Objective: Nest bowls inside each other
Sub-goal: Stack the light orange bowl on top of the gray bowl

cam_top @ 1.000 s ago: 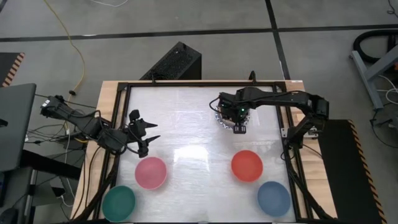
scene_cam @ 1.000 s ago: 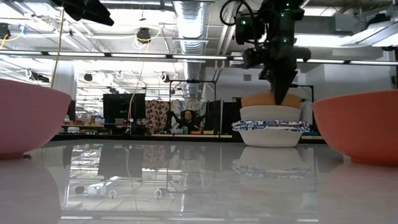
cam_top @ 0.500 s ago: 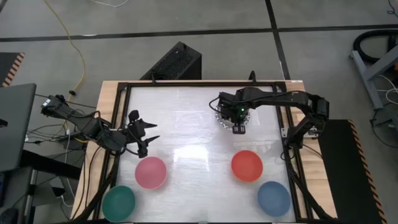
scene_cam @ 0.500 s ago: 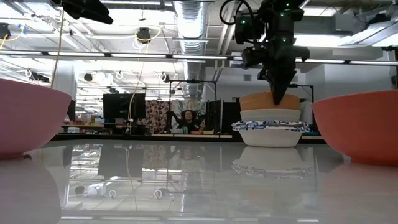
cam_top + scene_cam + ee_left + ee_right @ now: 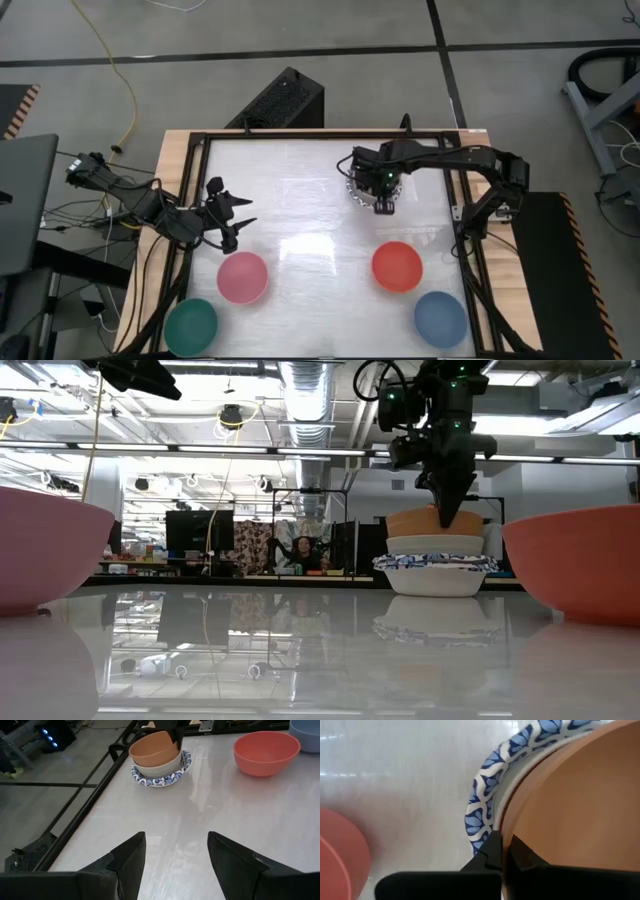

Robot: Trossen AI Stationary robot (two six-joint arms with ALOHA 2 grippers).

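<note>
High: right gripper (image 5: 381, 203) sits directly over the stack (image 5: 352, 192) at the far middle of the table (image 5: 300, 200); arm hides most of it, only a sliver of blue rim shows. Left gripper (image 5: 243, 222) waits at the left side, jaws spread, holding nothing; pink bowl (image 5: 242, 277) lies just forward of those jaws, green bowl (image 5: 190, 325) beyond it. Red bowl (image 5: 397, 266) and blue bowl (image 5: 441, 318) are loose, nearer the right arm.

Low: fingers come straight down, pinched onto the rim of the orange bowl (image 5: 433, 520), which rides on a cream bowl (image 5: 434, 545) in a blue-patterned bowl (image 5: 434, 573). This view gives the stack order; high doesn't.

Left wrist: across the open jaws, orange bowl sits tilted in the stack, not seated flat. Only this view shows the tilt.

Right wrist: jaws clenched on the orange wall, one finger inside, one outside, patterned rim just outside the outer finger.

Judgement: the move turns on that tilt. The bowl needs to settle level under the jaws before release. Next loose bowl: red is the right arm's, pink the left's.
</note>
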